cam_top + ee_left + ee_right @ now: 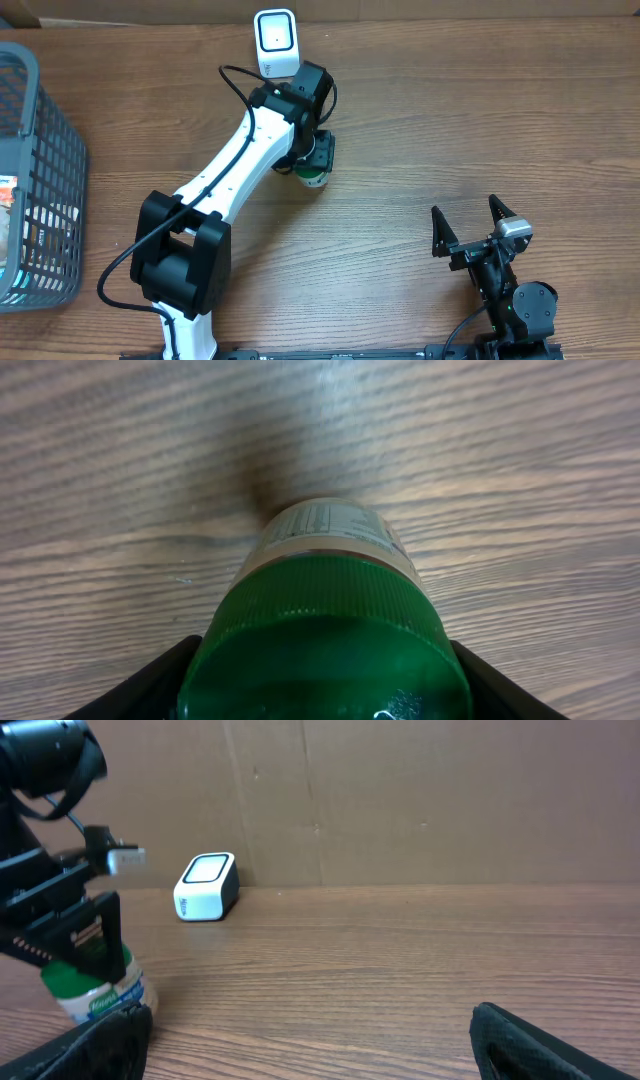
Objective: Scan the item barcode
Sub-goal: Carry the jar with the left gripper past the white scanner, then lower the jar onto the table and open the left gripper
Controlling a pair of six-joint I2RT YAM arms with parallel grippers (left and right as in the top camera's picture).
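Just beside the scanner, my left gripper clamps the green-capped bottle; well off from it, I see my right gripper gaping wide.

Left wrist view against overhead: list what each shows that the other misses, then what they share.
Left wrist only: the fine print on the label and the ribs of the green cap. Overhead only: the white scanner, the basket and the open right gripper. Both: the bottle and the wooden table.
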